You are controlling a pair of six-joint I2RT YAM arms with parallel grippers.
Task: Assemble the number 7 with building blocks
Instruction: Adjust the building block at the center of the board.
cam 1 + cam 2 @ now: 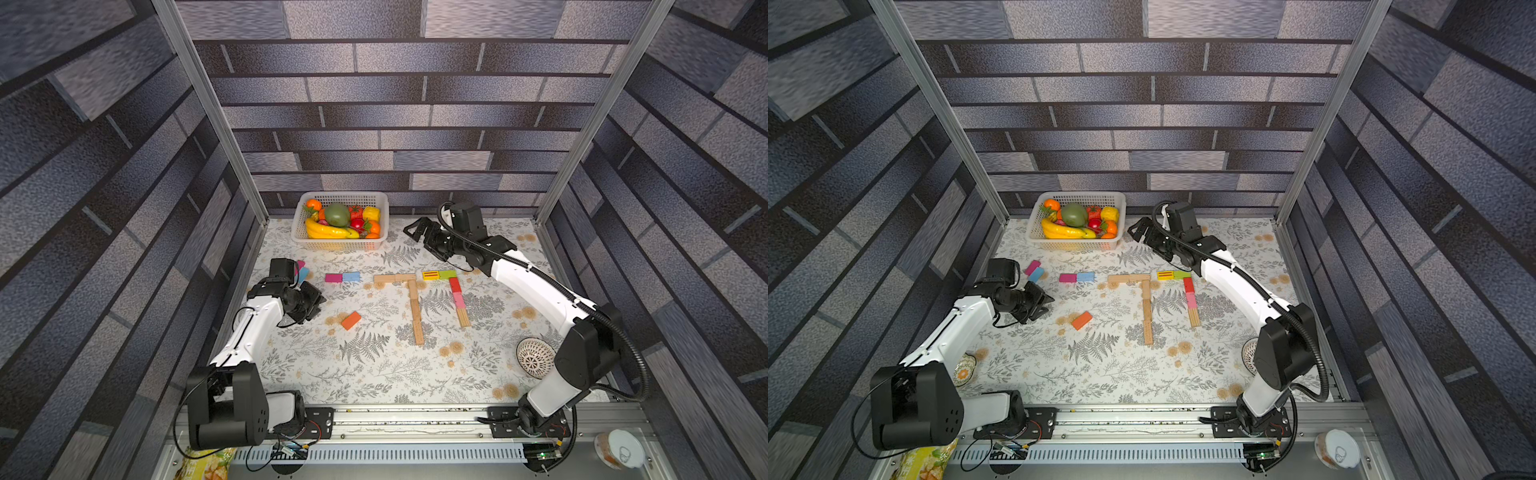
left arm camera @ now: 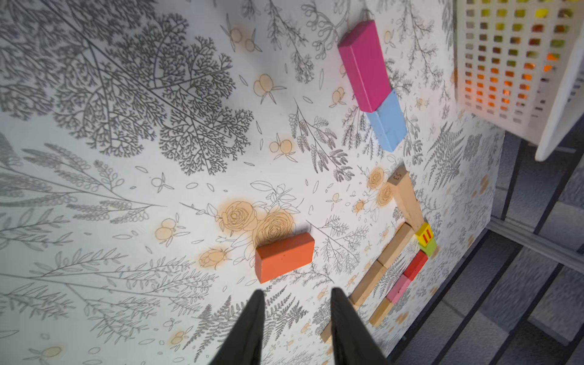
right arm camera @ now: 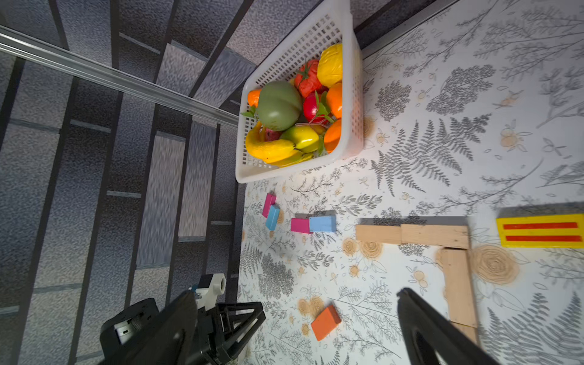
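Left gripper (image 2: 297, 292): my fingers stand a narrow gap apart with nothing between them. It hangs over the cloth (image 1: 374, 374) near the orange block (image 2: 284, 257), not touching it.
Right gripper (image 3: 297, 292): my fingers are spread wide and hold nothing. It sits at the far side of the table, beside the basket (image 1: 345, 194).
Orange block: it lies flat and alone on the cloth, askew, well apart from the other blocks in both top views.
Wooden 7 (image 1: 409, 299): tan blocks end to end, a short bar with a longer stem running from its right end toward me.
Coloured 7 (image 1: 451, 291): it lies just right of the wooden one. Its bar is a yellow striped block and a green one, and its stem is red, pink, then tan.
Magenta block (image 1: 333, 277) and blue block (image 1: 351, 276): they touch end to end, in line with the wooden bar and left of it.
Second pair (image 1: 1034, 271): a pink and a blue block lie side by side, close to my left wrist.
Basket: white, full of fruit (image 1: 337, 214), against the back wall.
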